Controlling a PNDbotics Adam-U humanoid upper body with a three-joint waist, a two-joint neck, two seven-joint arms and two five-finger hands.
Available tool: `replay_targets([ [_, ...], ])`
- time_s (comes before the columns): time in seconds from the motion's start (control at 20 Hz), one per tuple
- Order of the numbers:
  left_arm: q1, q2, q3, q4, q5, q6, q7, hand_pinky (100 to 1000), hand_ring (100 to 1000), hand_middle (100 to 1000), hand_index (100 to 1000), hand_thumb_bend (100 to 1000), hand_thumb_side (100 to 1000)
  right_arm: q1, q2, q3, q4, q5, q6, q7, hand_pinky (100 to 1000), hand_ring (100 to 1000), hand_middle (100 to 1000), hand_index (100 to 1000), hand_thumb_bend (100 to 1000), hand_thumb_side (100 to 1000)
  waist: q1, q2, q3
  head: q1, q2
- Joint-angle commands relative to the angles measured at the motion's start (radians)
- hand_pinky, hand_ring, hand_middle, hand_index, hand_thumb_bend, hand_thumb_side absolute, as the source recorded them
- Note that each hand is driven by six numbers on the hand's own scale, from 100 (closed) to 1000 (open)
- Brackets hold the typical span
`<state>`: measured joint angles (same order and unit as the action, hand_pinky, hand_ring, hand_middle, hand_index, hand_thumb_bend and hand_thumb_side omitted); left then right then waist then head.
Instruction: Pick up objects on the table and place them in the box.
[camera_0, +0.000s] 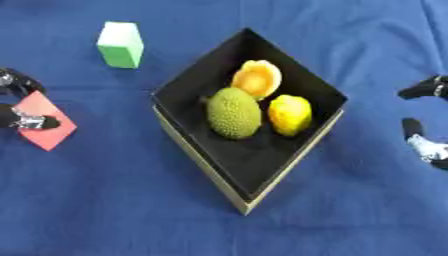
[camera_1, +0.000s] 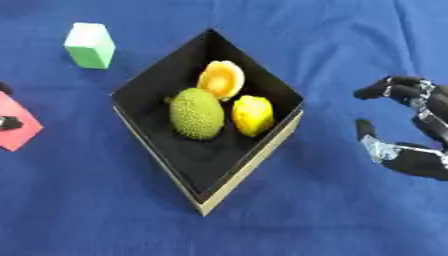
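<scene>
Blue cloth covers your table (camera_0: 105, 200). Your black box (camera_0: 289, 165) sits mid-table, holding a green bumpy fruit (camera_0: 234, 113), a yellow lemon (camera_0: 290, 115) and an orange half-fruit (camera_0: 257, 78). Your left hand (camera_0: 22, 117) pinches the red block (camera_0: 44, 122) at the left edge. Your right hand (camera_1: 411, 125) hovers empty, fingers curved but spread wide. A green block (camera_0: 120, 44) stands far left.

A black box (camera_0: 188, 87) is sitting cornerwise on the blue table (camera_0: 105, 200), holding a bumpy green fruit (camera_0: 233, 113), a yellow fruit (camera_0: 290, 115) and an orange one (camera_0: 257, 78). The left hand (camera_0: 24, 120) is pinching a red piece (camera_0: 48, 131); a green block (camera_0: 120, 44) is standing apart.
</scene>
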<state>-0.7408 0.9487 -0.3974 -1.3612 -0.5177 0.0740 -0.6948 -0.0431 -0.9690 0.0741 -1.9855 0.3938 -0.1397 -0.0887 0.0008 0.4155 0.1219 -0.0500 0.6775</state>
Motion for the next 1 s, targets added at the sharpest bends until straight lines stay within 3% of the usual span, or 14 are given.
replay_targets([
  [0.05, -0.019, 0.018, 0.005, 0.015, -0.021, -0.028, -0.010, 858, 819, 779, 891, 529, 737, -0.005, -0.014, -0.011, -0.014, 0.007, 0.001, -0.005, 827, 743, 685, 802, 100, 454, 0.002, -0.017, -0.001, 0.003, -0.010],
  [0.35, -0.022, 0.012, 0.007, 0.030, -0.031, -0.042, -0.012, 857, 818, 778, 891, 529, 734, -0.005, -0.012, -0.011, -0.014, 0.008, 0.002, -0.007, 827, 743, 685, 802, 100, 454, 0.002, -0.016, 0.000, 0.003, -0.010],
  [0.4, -0.021, 0.011, 0.008, 0.027, -0.029, -0.043, -0.014, 826, 766, 711, 858, 468, 592, 0.000, -0.008, -0.012, -0.014, 0.009, 0.000, -0.009, 827, 742, 684, 800, 100, 454, 0.001, -0.016, 0.000, 0.004, -0.009],
  [0.55, -0.023, 0.016, 0.017, 0.003, -0.014, -0.036, -0.026, 822, 761, 706, 857, 407, 517, 0.018, 0.002, -0.014, -0.014, 0.021, -0.009, -0.021, 827, 742, 681, 799, 100, 454, 0.000, -0.017, 0.002, 0.005, -0.008],
  [0.6, -0.024, 0.019, 0.021, -0.010, -0.007, -0.030, -0.028, 820, 761, 706, 855, 347, 423, 0.021, 0.003, -0.014, -0.014, 0.024, -0.010, -0.024, 827, 742, 681, 799, 100, 454, 0.000, -0.019, 0.003, 0.006, -0.008],
  [0.8, -0.029, 0.033, 0.038, -0.055, 0.015, -0.002, -0.040, 814, 752, 691, 841, 274, 327, 0.027, 0.005, -0.013, -0.014, 0.031, -0.011, -0.030, 828, 742, 680, 799, 100, 451, 0.000, -0.025, 0.007, 0.006, -0.008],
  [1.0, -0.036, 0.045, 0.056, -0.105, 0.043, 0.017, -0.046, 793, 715, 648, 802, 128, 231, 0.030, 0.003, -0.016, -0.014, 0.032, -0.013, -0.034, 828, 742, 680, 798, 100, 446, 0.001, -0.032, 0.007, 0.004, -0.005],
])
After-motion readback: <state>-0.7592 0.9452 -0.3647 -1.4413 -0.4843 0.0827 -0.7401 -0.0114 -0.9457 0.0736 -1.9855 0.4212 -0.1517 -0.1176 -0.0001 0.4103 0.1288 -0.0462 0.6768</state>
